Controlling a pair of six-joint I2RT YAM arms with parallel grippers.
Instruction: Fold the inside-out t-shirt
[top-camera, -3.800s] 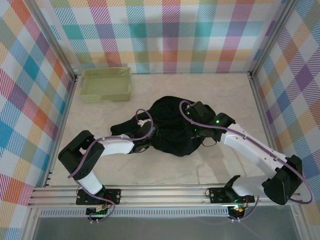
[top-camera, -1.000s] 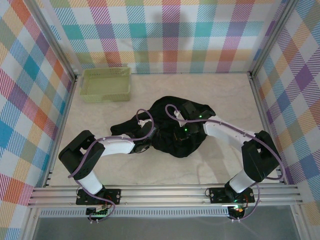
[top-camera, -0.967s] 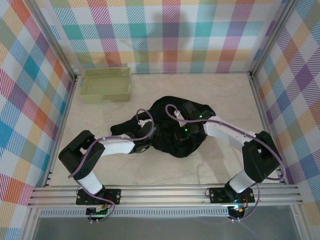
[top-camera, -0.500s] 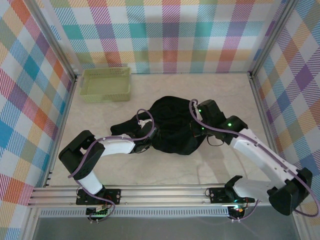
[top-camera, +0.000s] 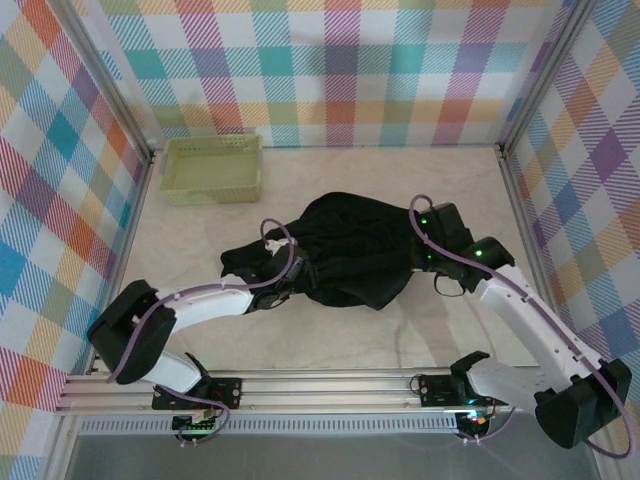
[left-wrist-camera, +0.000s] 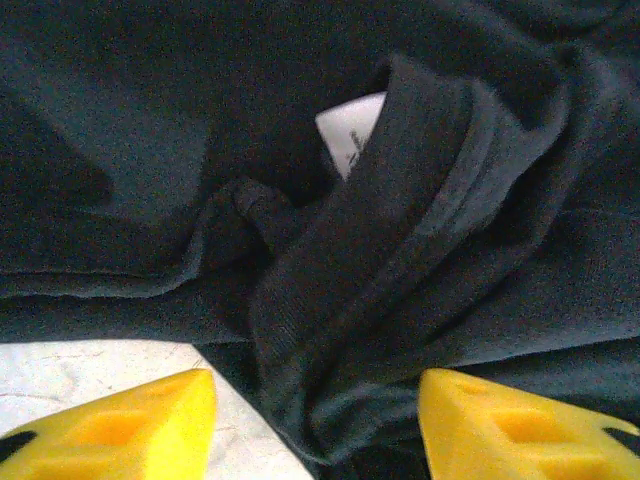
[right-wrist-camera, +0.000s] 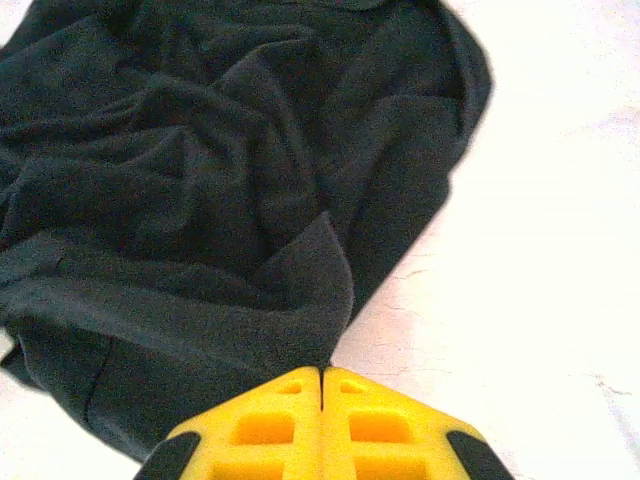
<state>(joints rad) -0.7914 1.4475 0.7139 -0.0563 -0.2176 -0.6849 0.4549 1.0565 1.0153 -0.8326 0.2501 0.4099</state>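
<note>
Middle of the worktop (top-camera: 420, 190), the black t-shirt (top-camera: 345, 250) lies crumpled. Right pincer (right-wrist-camera: 322, 375) is clamped tight on its edge, left pincer (left-wrist-camera: 315, 385) gapes either side of a bunched fold, white tag (left-wrist-camera: 350, 125) just beyond.

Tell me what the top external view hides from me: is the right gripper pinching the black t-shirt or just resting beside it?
Observer: In the right wrist view the right gripper is shut, and a pointed fold of the t-shirt runs into the seam between its fingers.
Operator: And the left one?
Observer: The left gripper is open, a ribbed roll of cloth lying between its spread fingers.
Operator: Any tag showing?
Observer: A small white tag peeks out behind that roll.
</note>
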